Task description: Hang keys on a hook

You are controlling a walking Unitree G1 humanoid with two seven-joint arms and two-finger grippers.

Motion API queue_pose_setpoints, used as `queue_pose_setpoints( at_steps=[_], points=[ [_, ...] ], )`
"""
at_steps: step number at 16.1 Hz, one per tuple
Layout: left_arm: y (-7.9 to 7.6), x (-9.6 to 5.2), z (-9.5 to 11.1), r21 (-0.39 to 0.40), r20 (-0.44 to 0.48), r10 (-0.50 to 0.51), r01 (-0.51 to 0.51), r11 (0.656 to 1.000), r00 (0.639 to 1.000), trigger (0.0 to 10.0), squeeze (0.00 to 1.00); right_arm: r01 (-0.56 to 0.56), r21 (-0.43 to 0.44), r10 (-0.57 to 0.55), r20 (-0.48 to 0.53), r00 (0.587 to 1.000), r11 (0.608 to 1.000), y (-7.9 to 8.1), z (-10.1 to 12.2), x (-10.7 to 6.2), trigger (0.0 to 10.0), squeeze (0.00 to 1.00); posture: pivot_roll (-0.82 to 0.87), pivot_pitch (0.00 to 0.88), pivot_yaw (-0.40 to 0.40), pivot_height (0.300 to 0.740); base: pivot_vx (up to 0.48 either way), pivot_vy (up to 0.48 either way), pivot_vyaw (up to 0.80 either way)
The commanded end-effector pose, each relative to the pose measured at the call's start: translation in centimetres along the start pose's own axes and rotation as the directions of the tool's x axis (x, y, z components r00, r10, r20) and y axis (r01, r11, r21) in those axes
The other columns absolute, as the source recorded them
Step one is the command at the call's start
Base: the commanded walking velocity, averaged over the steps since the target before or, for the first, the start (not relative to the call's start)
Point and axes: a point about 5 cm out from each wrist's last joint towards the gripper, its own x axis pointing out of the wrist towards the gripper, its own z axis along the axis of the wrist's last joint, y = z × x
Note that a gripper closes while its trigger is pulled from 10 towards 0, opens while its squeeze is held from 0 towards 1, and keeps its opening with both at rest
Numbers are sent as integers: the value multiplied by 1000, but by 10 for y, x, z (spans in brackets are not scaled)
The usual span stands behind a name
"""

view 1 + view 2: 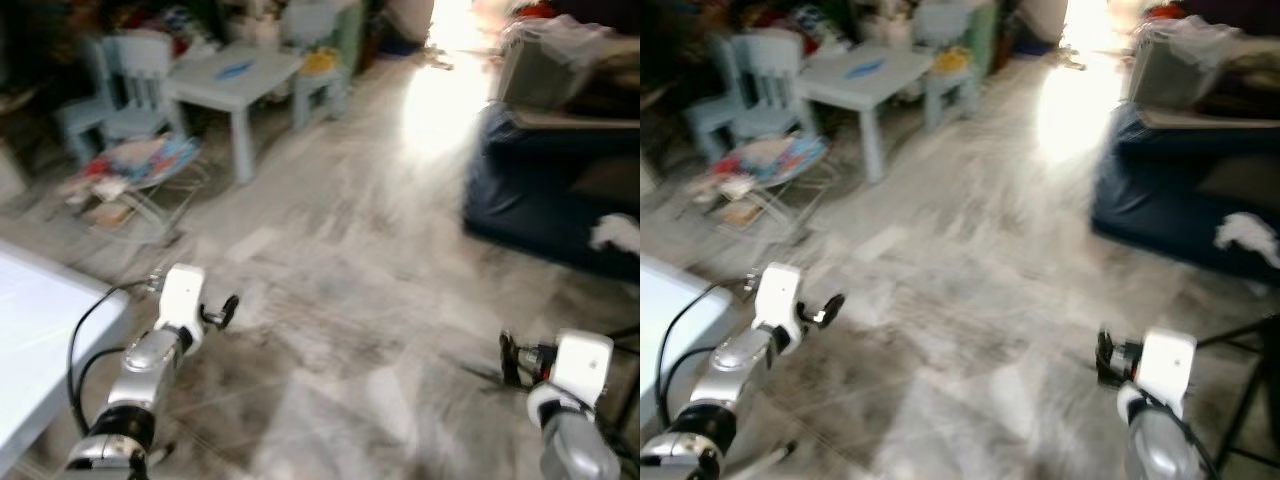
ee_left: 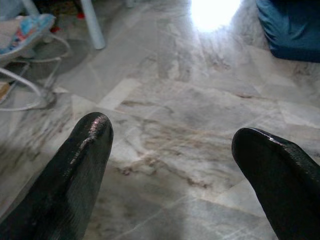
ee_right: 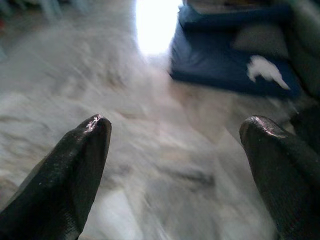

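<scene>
task barely begun: left gripper (image 2: 170, 145) and right gripper (image 3: 175, 135) both spread, empty, above the floor (image 1: 340, 260), lower frame.

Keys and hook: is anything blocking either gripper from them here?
Cannot judge: neither can be made out. Both the left gripper and the right gripper hang open over bare marble floor, holding nothing.

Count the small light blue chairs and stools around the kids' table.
3: two chairs on the robot's-left side of the table, and a stool on its right side. Clutter behind may hide more.
</scene>
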Motion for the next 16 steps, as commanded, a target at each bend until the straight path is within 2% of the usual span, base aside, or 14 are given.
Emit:
queue_pose_setpoints(
  at_steps=[1, 3, 5, 6, 9, 11, 13, 14, 16],
  points=[
    [-13, 4, -5, 12, -19, -47, 47, 999, 999, 10000, 0, 13, 3, -13, -35, 999, 1000, -7, -12, 0, 10000, 0, 21, 0, -13, 740, 465, 0, 0],
    [-21, 4, -16, -11, -70, -69, 68, 998, 995, 10000, 0, 12, 25, -10, -105, 994, 1000, -6, -30, 2, 10000, 0, 11, 0, -15, 740, 431, 0, 0],
    [-24, 5, -20, -41, -90, -72, 69, 997, 993, 10000, 0, 1, 43, 5, -146, 989, 999, -3, -38, 4, 10000, 0, 4, 0, -16, 740, 405, 0, 0],
    [-27, 5, -27, -70, -133, -57, 48, 996, 989, 10000, 0, -28, 82, 46, -218, 975, 996, 3, -54, 7, 10000, 0, 1, 0, -18, 740, 345, 0, 0],
    [-30, 0, -44, -41, -218, -37, 29, 999, 975, 10000, 0, -27, 138, 69, -312, 947, 990, 5, -78, 5, 10000, 0, -10, 0, -19, 740, 335, 0, 0],
    [-31, -5, -54, -19, -263, -28, 24, 1000, 965, 10000, 0, -68, 90, 98, -380, 920, 994, 12, -92, 1, 10000, 0, -14, 0, -22, 740, 294, 0, 0],
    [-30, -11, -67, -14, -312, -6, 2, 1000, 950, 10000, 0, -98, 85, 125, -431, 894, 992, 18, -102, -3, 10000, 0, -13, 0, -28, 740, 296, 0, 0],
    [-31, -19, -81, -23, -365, 8, -18, 1000, 931, 10000, 0, -104, 91, 135, -477, 868, 990, 20, -111, -7, 10000, 0, -14, 0, -31, 740, 304, 0, 0],
    [-34, -28, -96, -6, -419, 23, -28, 1000, 907, 10000, 0, -115, 82, 141, -521, 842, 990, 20, -119, -12, 10000, 0, -16, 0, -38, 740, 307, 0, 0]
  ],
)
